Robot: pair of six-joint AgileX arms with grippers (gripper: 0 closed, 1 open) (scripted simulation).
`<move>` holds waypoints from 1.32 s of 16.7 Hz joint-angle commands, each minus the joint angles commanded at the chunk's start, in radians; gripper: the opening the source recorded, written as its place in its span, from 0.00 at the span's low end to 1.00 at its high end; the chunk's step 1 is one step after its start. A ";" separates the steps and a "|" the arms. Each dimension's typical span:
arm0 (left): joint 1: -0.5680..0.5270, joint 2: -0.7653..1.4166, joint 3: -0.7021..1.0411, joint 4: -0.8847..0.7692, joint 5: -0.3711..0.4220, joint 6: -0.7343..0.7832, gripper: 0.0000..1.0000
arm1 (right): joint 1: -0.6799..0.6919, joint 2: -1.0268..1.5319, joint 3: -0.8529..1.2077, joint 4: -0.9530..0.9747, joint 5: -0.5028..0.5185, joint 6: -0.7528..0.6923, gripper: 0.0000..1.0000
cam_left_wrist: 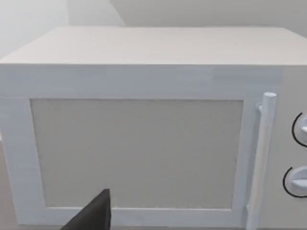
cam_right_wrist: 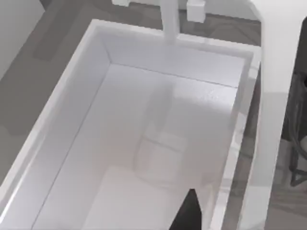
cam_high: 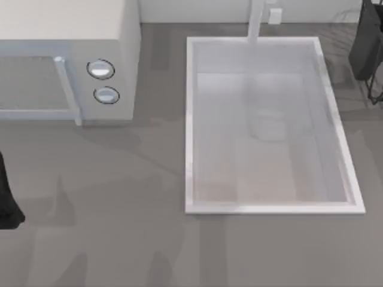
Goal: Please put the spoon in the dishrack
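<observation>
We are two AgileX arms at a grey table (cam_high: 119, 245). Our left arm (cam_high: 7, 197) sits as a dark shape at the table's left edge, in front of the white microwave (cam_high: 66, 30). The left wrist view looks straight at the microwave's door (cam_left_wrist: 136, 153), with its upright bar handle (cam_left_wrist: 264, 158) and two round knobs (cam_left_wrist: 300, 130) beside it. A dark wedge of our left gripper (cam_left_wrist: 93, 213) pokes in low, apart from the door; whether this gripper is apart or together we cannot tell.

The large white sink basin (cam_high: 190, 119) fills the middle and right of the table, with a pale faucet (cam_high: 256, 21) rising at its far rim. Our right wrist view looks down into the basin from above, and a dark tip of our right gripper (cam_right_wrist: 187, 213) hangs over the basin's near part. Its state we cannot tell either.

The dishrack (cam_high: 368, 48) stands at the table's far right corner, just beyond the sink's right rim: a black slab-like piece with thin dark wire bars below it, cut off by the view's edge. The right wrist view catches a strip of the same bars.

Where the spoon lies we cannot tell.
</observation>
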 joint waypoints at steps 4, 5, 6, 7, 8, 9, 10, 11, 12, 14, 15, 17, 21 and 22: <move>0.000 0.000 0.000 0.000 0.000 0.000 1.00 | -0.334 -0.146 -0.099 0.334 -0.139 0.066 0.00; 0.000 0.000 0.000 0.000 0.000 0.000 1.00 | -0.401 -0.181 -0.120 0.401 -0.169 0.082 0.00; 0.000 0.000 0.000 0.000 0.000 0.000 1.00 | -0.459 -0.213 -0.139 0.459 -0.196 0.097 0.00; 0.000 0.000 0.000 0.000 0.000 0.000 1.00 | -0.506 -0.242 -0.156 0.507 -0.219 0.111 0.00; 0.000 0.000 0.000 0.000 0.000 0.000 1.00 | -0.543 -0.266 -0.170 0.544 -0.239 0.123 0.00; 0.000 0.000 0.000 0.000 0.000 0.000 1.00 | -0.568 -0.284 -0.180 0.570 -0.253 0.132 0.00; 0.000 0.000 0.000 0.000 0.000 0.000 1.00 | -0.583 -0.294 -0.186 0.585 -0.261 0.137 0.00; 0.000 0.000 0.000 0.000 0.000 0.000 1.00 | -0.588 -0.298 -0.188 0.590 -0.264 0.139 0.00; 0.000 0.000 0.000 0.000 0.000 0.000 1.00 | -0.588 -0.298 -0.188 0.590 -0.264 0.139 0.00; 0.000 0.000 0.000 0.000 0.000 0.000 1.00 | -0.588 -0.298 -0.188 0.590 -0.264 0.139 0.00; 0.000 0.000 0.000 0.000 0.000 0.000 1.00 | -0.584 -0.295 -0.184 0.588 -0.262 0.139 0.00; 0.000 0.000 0.000 0.000 0.000 0.000 1.00 | -0.578 -0.281 -0.184 0.602 -0.259 0.140 0.00; 0.000 0.000 0.000 0.000 0.000 0.000 1.00 | -0.529 -0.134 -0.197 0.754 -0.211 0.143 0.00; 0.000 0.000 0.000 0.000 0.000 0.000 1.00 | -0.511 -0.080 -0.204 0.817 -0.191 0.143 0.00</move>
